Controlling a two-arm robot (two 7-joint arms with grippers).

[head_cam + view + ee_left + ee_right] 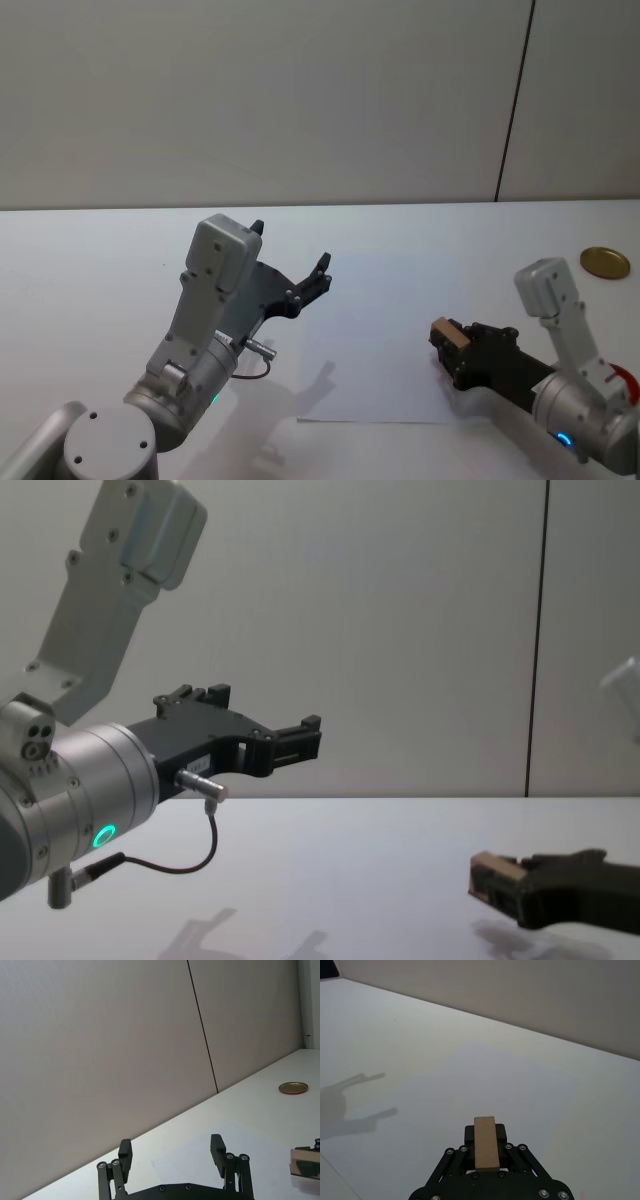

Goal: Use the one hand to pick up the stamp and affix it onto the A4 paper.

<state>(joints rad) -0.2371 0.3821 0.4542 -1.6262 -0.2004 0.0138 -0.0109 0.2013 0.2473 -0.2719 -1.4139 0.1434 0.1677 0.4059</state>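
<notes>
Carrying step — the right gripper [450, 352], fingers clamped on the stamp [447, 333], hangs low over the A4 paper's [370, 340] right edge and next likely needs a straight press down — the left gripper [290, 247] idles raised, fingers spread wide.

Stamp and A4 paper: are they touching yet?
Apart. The chest view shows the stamp, held in the right gripper, hanging clear above the table, its shadow separate below; the A4 paper lies flat on that table.
</notes>
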